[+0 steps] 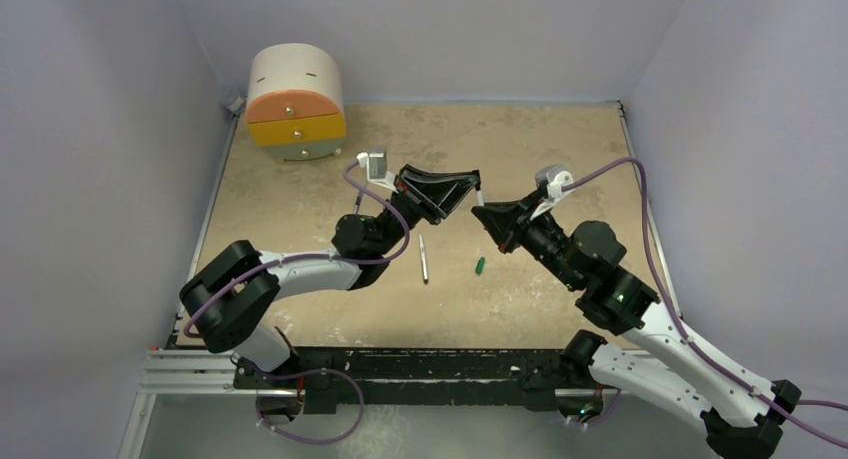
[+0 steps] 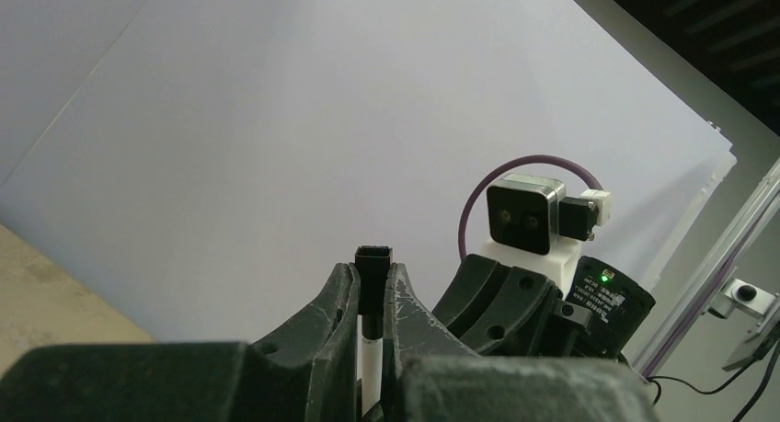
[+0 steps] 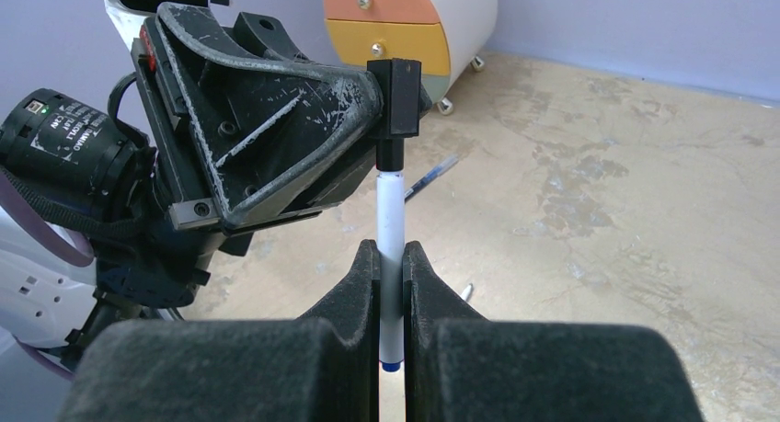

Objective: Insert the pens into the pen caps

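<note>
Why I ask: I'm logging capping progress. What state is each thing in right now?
Left claw: shut on black cap.
Right claw: shut on white pen.
White pen: held, its tip inside the black cap.
Black cap: gripped, on the pen's tip.
Spare pen: lying loose on the table.
Green cap: lying loose, apart from that pen.
Drawer unit: all drawers shut.

Right of the drawer box (image 1: pixel 295 101), along the far wall, the worktop (image 1: pixel 560 149) lies open. Nearer than the drawer box and to its right, the left pincer (image 2: pixel 372 284), pinching a black cap (image 3: pixel 402 96), meets the right pincer (image 3: pixel 392 261), pinching a white pen (image 3: pixel 391 206), so no way runs between them. Nearer still, a loose pen (image 1: pixel 424 258) and a green cap (image 1: pixel 480 266) lie apart on the worktop.
</note>
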Controlling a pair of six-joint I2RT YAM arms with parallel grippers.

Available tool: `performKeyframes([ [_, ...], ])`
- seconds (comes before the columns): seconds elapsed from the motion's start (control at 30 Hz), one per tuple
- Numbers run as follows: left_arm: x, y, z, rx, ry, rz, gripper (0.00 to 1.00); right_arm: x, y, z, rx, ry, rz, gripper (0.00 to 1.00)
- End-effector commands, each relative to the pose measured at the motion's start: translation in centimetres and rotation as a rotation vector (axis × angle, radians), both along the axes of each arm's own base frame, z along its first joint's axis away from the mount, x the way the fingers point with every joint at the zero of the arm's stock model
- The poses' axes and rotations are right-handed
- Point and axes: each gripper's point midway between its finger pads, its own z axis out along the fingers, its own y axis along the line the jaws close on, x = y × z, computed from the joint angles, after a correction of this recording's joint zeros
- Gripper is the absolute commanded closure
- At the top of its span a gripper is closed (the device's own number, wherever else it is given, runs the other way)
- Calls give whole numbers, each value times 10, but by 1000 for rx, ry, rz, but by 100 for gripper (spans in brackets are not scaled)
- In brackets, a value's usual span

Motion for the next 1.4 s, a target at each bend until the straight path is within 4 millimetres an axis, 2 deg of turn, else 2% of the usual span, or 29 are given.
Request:
performKeyframes([
  [0.0,-10,0,13,-35,-34,-51,100,3,-7,43,64,-98,-34,100],
  [0.37,-25,-16,1,16,-53,-142,100,5,-10,52,55,-125,-49,100],
  [0.6,-52,-62,-17,219,-86,-122,100,5,-10,60,66,-146,-49,100],
  [0.7,-59,-61,-13,170,-88,-159,100,6,-12,66,60,-163,-58,100],
  [1.03,-71,-68,-25,200,-123,-216,100,1,-22,82,50,-198,-74,100],
  [1.23,-83,-78,-39,258,-129,-243,100,1,-24,84,49,-209,-84,100],
  [1.37,-85,-81,-51,289,-119,-236,100,2,-26,94,44,-232,-93,100],
])
